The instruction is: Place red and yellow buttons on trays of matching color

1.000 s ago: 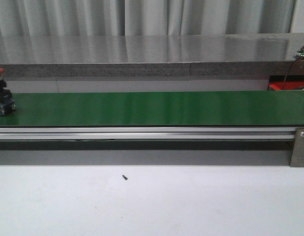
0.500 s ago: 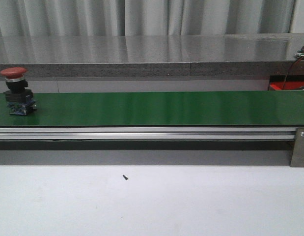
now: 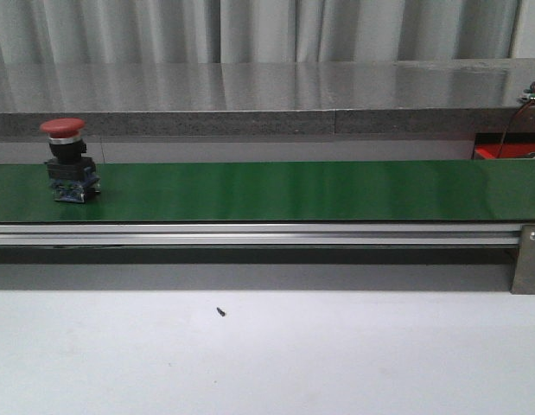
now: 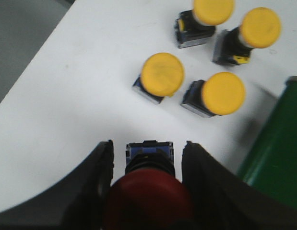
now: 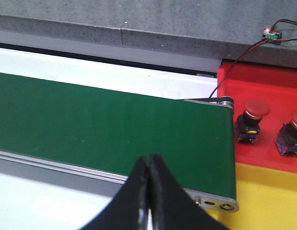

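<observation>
A red button (image 3: 68, 160) with a black and blue base stands upright on the green conveyor belt (image 3: 293, 190) near its left end. In the left wrist view my left gripper (image 4: 148, 143) is shut on a second red button (image 4: 148, 201), its cap filling the space between the fingers above the white table. Several yellow buttons (image 4: 162, 74) stand on that table beyond it. My right gripper (image 5: 149, 158) is shut and empty over the belt's near rail, close to its right end. There a red tray (image 5: 263, 146) holds two red buttons (image 5: 254, 112); a yellow tray (image 5: 268, 191) adjoins it.
A grey stone ledge (image 3: 250, 121) runs behind the belt. The belt's aluminium rail (image 3: 250, 233) and end bracket (image 3: 531, 259) face the white table (image 3: 250, 354). A small circuit board with wires (image 5: 272, 34) sits on the ledge above the red tray. The belt's end (image 4: 278, 143) lies beside the yellow buttons.
The red button on the belt has travelled rightward from the left edge of the front view to well inside it. No arm shows in that view.
</observation>
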Available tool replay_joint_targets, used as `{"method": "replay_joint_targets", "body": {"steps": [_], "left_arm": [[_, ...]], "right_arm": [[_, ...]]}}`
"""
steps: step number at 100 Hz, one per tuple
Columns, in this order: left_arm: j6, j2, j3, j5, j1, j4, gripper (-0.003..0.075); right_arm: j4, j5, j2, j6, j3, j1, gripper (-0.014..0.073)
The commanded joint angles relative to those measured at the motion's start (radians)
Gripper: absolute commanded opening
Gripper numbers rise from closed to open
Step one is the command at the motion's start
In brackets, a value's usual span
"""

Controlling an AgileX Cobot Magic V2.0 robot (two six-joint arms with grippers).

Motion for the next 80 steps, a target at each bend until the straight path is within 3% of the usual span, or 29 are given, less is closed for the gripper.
{"method": "replay_joint_targets", "body": {"steps": [1, 35, 65, 72, 80], "left_arm": [[0.009, -0.063, -0.027, -0.014, -0.057, -0.019, 0.0033], [0.009, -0.044, -0.027, 0.011, -0.259, 0.033, 0.0033], [0.009, 0.017, -0.027, 0.034, -0.315, 0.031, 0.0038], [0.009, 0.017, -0.027, 0.038, -0.315, 0.015, 0.0092], [0.009, 0.017, -0.027, 0.038, -0.315, 0.005, 0.0235]], "right_arm": [[0.007, -0.067, -0.007, -0.009, -0.025, 0.001, -0.0068], [0.007, -0.067, -0.007, -0.009, -0.025, 0.001, -0.0068], [0.007, -0.067, -0.007, -0.009, -0.025, 0.001, -0.0068], [0.007, -0.067, -0.007, -0.009, -0.025, 0.001, -0.0068], [0.007, -0.067, -0.007, -0.009, -0.025, 0.001, -0.0068]]}}
